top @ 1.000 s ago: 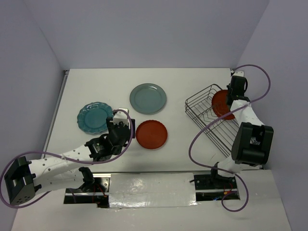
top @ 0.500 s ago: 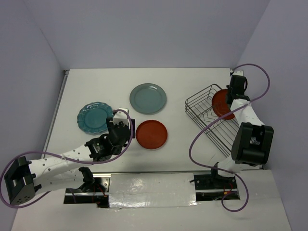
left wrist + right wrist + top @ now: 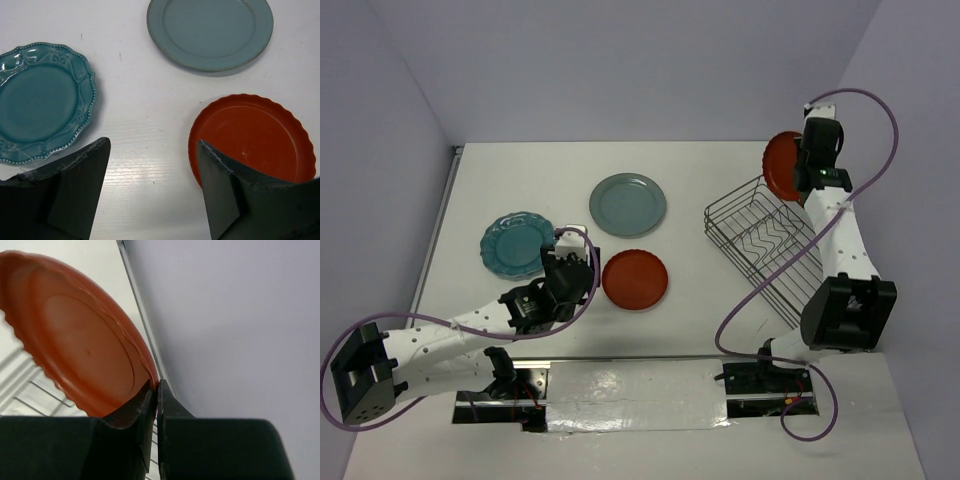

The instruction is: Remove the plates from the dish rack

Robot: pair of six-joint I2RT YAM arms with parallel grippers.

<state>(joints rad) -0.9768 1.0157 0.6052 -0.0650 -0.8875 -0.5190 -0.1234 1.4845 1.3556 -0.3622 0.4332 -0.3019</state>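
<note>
My right gripper (image 3: 798,172) is shut on the rim of a red-orange plate (image 3: 782,166) and holds it on edge above the far end of the dark wire dish rack (image 3: 765,240). In the right wrist view the plate (image 3: 75,335) is pinched at the gripper (image 3: 156,390). The rack holds no other plate. On the table lie a pale grey-green plate (image 3: 627,204), a dark teal scalloped plate (image 3: 516,244) and a second red-orange plate (image 3: 635,279). My left gripper (image 3: 574,246) is open and empty between the teal (image 3: 37,100) and red-orange (image 3: 255,140) plates.
The purple wall (image 3: 880,110) stands close behind the held plate. The table's back edge (image 3: 620,143) and left edge (image 3: 438,220) bound the surface. Purple cables (image 3: 740,290) loop from both arms.
My right gripper has lifted the red-orange plate up out of the rack and toward the back. The left arm has barely moved.
</note>
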